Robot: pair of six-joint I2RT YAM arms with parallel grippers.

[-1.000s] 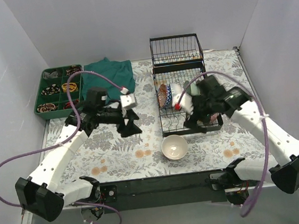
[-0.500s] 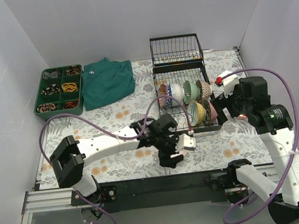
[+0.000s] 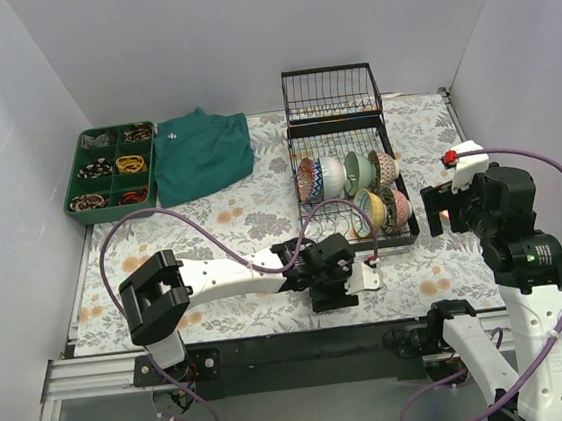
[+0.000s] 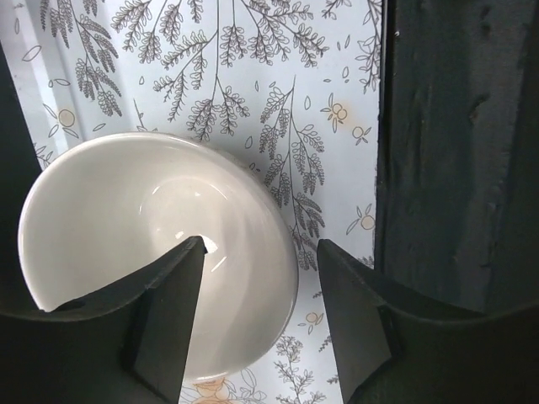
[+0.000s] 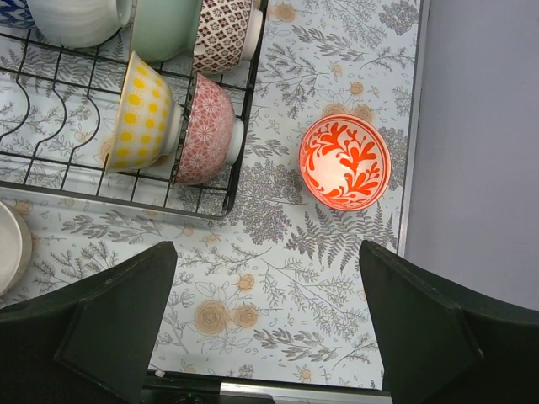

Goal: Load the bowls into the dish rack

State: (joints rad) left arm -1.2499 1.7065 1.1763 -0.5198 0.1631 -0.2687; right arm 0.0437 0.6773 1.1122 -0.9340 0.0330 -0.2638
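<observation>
One plain cream round bowl (image 4: 126,227) sat on the bench (image 4: 278,84) with the left pincer (image 4: 261,248) open across its rim; the right pincer (image 5: 268,252) gaped wide, empty.

Bright, even overhead light; soft shadows; small glare spot inside cream bowl (image 4: 126,210); focus sharp.
</observation>
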